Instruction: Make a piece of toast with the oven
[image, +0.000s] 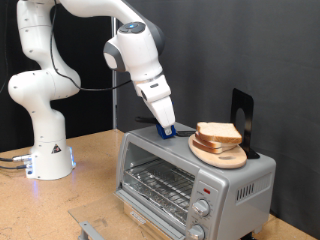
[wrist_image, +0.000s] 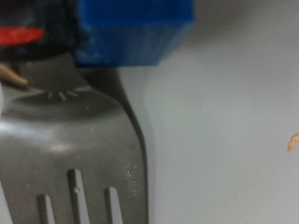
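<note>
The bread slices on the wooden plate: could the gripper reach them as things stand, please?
Probably yes: the gripper is down on the oven top, beside the bread slices, with nothing standing between them.

The hand (image: 167, 128) reaches down onto the oven's (image: 190, 175) top, but its fingertips are open and do not grip anything. The wrist view is blurred: a grey slotted spatula blade (wrist_image: 79, 154) runs off the picture's edge, and a blue block (wrist_image: 131, 33) is cut off too. The oven's lower corner leaves the exterior view's bottom.
</note>
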